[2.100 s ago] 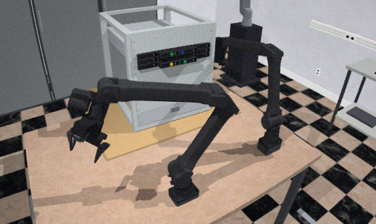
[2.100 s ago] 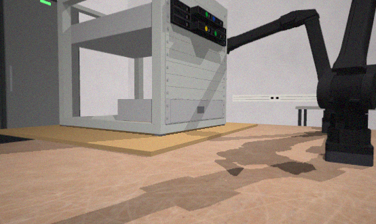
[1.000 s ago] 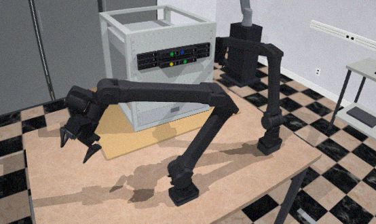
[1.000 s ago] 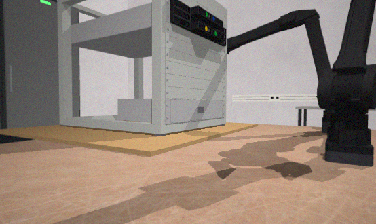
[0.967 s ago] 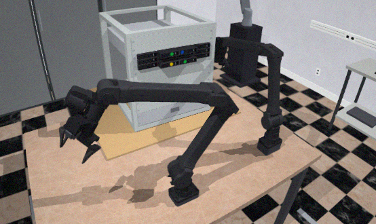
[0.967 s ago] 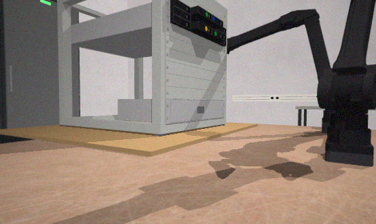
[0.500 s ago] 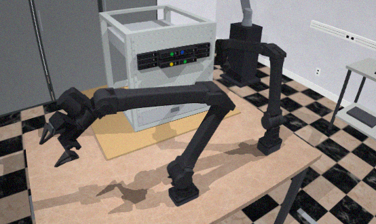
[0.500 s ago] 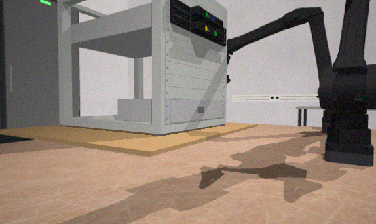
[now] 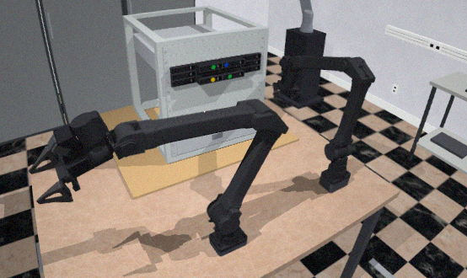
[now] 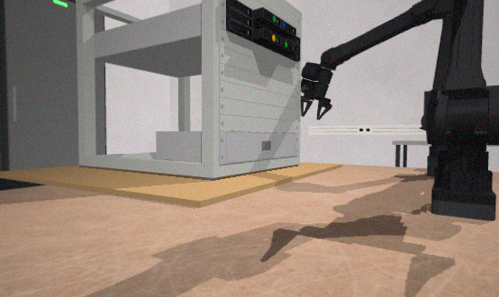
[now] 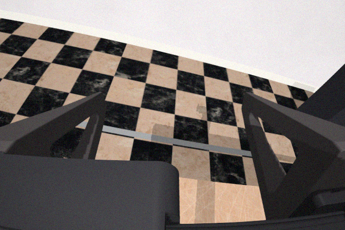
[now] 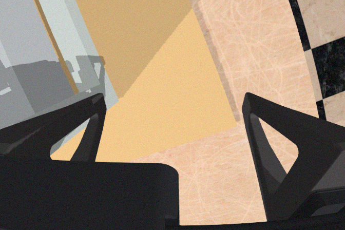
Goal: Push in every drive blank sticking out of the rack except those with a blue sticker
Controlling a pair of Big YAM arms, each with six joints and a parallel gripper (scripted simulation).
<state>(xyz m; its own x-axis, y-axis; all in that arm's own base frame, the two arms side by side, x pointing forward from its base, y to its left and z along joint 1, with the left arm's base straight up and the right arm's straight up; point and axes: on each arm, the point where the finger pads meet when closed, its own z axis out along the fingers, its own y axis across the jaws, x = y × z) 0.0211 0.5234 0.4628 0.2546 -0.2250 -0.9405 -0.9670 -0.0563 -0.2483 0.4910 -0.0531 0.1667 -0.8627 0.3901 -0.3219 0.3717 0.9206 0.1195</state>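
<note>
The pale grey rack [image 9: 185,50] [image 10: 210,103] stands upright with a black drive bay high on its front. Blanks with an upper green sticker [image 9: 213,67] [image 10: 274,19], a blue sticker [image 9: 226,65] [image 10: 283,24], a yellow sticker [image 9: 212,79] [image 10: 274,38] and a lower green sticker [image 9: 229,77] [image 10: 285,44] seem to stand proud of the left column [image 9: 182,76] [image 10: 240,20]. Exact depths are too small to tell. My left gripper [image 9: 34,186] [image 11: 173,99] is open and empty, away from the rack. My right gripper [image 10: 312,117] [image 12: 174,100] is open and empty beside the rack's far side.
The rack stands on a yellow board [image 9: 134,185] [image 10: 179,198] on the wooden table [image 9: 83,215] [image 10: 121,238]. My left forearm [image 9: 193,122] crosses in front of the lower rack in the top view. A black pedestal stands behind the right arm.
</note>
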